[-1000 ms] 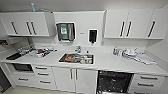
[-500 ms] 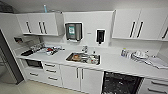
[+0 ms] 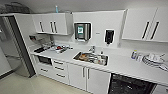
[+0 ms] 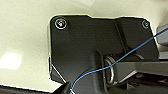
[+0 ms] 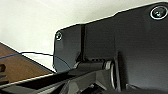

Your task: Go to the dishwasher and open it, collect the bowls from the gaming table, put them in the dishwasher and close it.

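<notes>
The dishwasher is under the white counter at the lower right of the head view, to the right of the sink cabinet. Its dark inside shows, with faint racks; I cannot make out its door. The bowls and the gaming table are out of view. In both wrist views a dark robot plate hangs over a pale floor, with a thin blue cable crossing in front.
A steel sink holding dishes sits mid-counter. White plates and small bottles stand above the dishwasher. Cluttered items lie at the counter's left end, and a microwave is below. Wall cabinets hang above. A tall steel fridge stands far left.
The whole kitchen has slid rightward in the head view and looms slightly larger, so the camera has moved. Nothing on the counter has shifted.
</notes>
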Available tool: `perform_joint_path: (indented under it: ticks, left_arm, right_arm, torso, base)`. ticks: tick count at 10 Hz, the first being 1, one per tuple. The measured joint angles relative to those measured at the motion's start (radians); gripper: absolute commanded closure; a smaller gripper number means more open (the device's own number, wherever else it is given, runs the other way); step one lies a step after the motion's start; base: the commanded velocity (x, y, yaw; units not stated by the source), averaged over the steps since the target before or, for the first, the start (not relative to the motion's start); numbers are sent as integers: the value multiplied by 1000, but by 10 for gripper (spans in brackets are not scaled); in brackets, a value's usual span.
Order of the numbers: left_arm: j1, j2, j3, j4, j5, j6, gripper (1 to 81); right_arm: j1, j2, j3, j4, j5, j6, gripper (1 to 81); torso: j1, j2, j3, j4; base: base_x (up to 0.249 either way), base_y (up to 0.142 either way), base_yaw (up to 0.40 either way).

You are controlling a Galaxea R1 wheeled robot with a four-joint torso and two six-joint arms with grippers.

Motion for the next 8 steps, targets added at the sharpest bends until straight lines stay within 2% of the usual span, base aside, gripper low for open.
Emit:
perform_joint_path:
  ticks: [3, 8]
  left_arm:
    - [3, -52, 53, 0, -1, 0, 10]
    - [16, -49, 58, 0, -21, 0, 10]
  right_arm:
    - [-3, -77, 90, -2, 5, 0, 10]
    - [-7, -72, 96, -3, 8, 0, 10]
  torso:
    - [0, 0, 0, 0]
    - [0, 0, 0, 0]
  base:
    - [0, 0, 292]
    - [0, 0, 297]
